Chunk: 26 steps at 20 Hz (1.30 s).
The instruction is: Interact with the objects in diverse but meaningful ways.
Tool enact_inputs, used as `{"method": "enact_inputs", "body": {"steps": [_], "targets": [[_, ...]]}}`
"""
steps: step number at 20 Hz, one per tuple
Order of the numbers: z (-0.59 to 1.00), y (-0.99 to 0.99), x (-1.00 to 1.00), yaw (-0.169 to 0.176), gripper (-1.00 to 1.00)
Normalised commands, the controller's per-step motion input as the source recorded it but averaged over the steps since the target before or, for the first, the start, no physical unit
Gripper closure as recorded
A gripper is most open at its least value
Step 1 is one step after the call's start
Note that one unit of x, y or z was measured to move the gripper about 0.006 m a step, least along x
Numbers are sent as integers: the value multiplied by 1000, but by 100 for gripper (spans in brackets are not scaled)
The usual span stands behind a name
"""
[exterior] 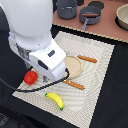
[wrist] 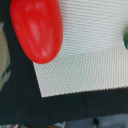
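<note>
Glossy oval red tomato (wrist: 37, 30) overlaps ribbed woven mat (wrist: 85, 55); tool is open.

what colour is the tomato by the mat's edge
Bright glossy red; the tomato shows best in the wrist view, also visible in the exterior view.
</note>
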Motion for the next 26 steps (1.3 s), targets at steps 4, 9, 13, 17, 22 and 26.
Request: {"method": "enact_inputs", "body": {"steps": [4, 9, 13, 17, 22, 26], "targets": [[-363, 0, -318, 54, -100], [-321, 0, -381, 52, -100], [-274, 0, -374, 52, -100], [-248, 0, -437, 52, -100], [-240, 0, -441, 49, -100], [-339, 11, -594, 62, -100]]}}
